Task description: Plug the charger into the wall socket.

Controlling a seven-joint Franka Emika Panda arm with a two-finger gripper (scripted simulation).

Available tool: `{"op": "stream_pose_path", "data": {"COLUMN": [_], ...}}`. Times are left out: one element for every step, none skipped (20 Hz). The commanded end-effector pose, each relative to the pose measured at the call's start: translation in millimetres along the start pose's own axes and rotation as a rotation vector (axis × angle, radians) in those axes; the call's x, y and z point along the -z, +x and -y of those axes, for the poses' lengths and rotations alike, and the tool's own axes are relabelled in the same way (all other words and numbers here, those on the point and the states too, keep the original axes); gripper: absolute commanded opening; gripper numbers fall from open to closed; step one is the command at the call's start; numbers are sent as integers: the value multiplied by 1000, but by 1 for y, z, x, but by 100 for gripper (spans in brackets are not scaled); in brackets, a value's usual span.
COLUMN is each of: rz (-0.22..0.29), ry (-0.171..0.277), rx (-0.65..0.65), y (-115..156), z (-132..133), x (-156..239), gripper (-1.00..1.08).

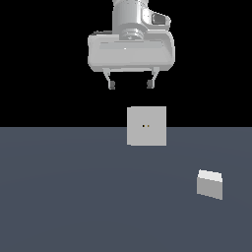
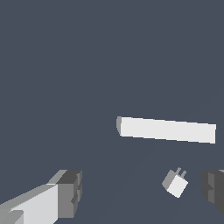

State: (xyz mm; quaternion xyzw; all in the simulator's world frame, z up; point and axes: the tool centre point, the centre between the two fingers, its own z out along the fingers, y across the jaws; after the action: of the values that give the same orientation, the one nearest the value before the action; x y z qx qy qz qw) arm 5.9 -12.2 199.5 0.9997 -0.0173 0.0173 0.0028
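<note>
The charger [image 1: 210,184] is a small light-grey block with a whiter top face, lying on the dark floor at the exterior view's right. In the wrist view the charger [image 2: 176,184] shows two short prongs. The wall socket [image 1: 146,126] is an upright light-grey square plate with two tiny holes at its centre; in the wrist view the wall socket [image 2: 167,130] shows as a long pale bar seen from above. My gripper [image 1: 130,84] hangs open and empty high above the wall socket, well apart from the charger.
The dark grey-blue floor [image 1: 74,197] spreads across the lower half of the exterior view. My fingers [image 2: 68,192] show at the edge of the wrist view. Nothing else stands in view.
</note>
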Motion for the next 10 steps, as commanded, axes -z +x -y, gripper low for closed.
{"op": "stream_pose_path", "data": {"rz": [0,0,0,-1,-1,-2,-2,-3,-4,-5], "ry": [0,0,0,0,-1,-1,-2,-2,-3,-3], "rx": [0,-1,-3,-7,-13,-20,-29,-40,-52,-66], "y": [0,0,0,-1,-2,-3,-4,-6,-8,-10], "z": [0,0,-1,-2,-3,-5,-8,-10,-14,-17], "x": [0,0,-1,-2,-3,-5,-7,-9,-12,-15], "gripper": [100,100,100,100,100,100,100,100,100,100]}}
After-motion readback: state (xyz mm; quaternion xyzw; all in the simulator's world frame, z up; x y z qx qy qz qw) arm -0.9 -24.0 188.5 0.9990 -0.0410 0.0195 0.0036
